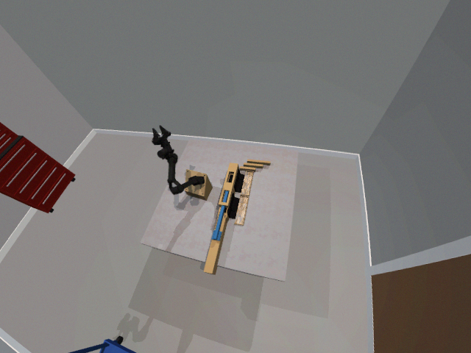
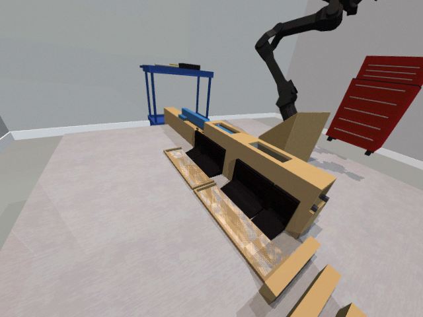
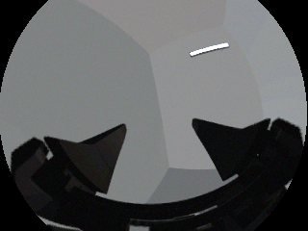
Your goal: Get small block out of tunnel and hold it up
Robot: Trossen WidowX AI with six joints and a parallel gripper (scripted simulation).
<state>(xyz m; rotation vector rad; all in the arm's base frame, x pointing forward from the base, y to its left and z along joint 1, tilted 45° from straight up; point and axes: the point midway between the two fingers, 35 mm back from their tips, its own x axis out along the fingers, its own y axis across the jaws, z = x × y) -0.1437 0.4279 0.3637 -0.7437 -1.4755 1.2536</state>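
Grey walls surround the bench bearing the tunnel. Beyond the tunnel's far end, a blue bar projects, presumably for pulling. Spread fingers, released, are raised well away from the tunnel; the block cannot be made out, presumably inside.

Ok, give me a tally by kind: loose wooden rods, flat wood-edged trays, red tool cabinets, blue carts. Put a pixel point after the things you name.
Loose wooden rods [image 1: 259, 162] [image 2: 291, 269]: 3
Flat wood-edged trays [image 1: 241, 210] [image 2: 235, 226]: 2
Red tool cabinet [image 1: 37, 173] [image 2: 366, 111]: 1
Blue cart [image 1: 113, 346] [image 2: 164, 70]: 1
Total: 7
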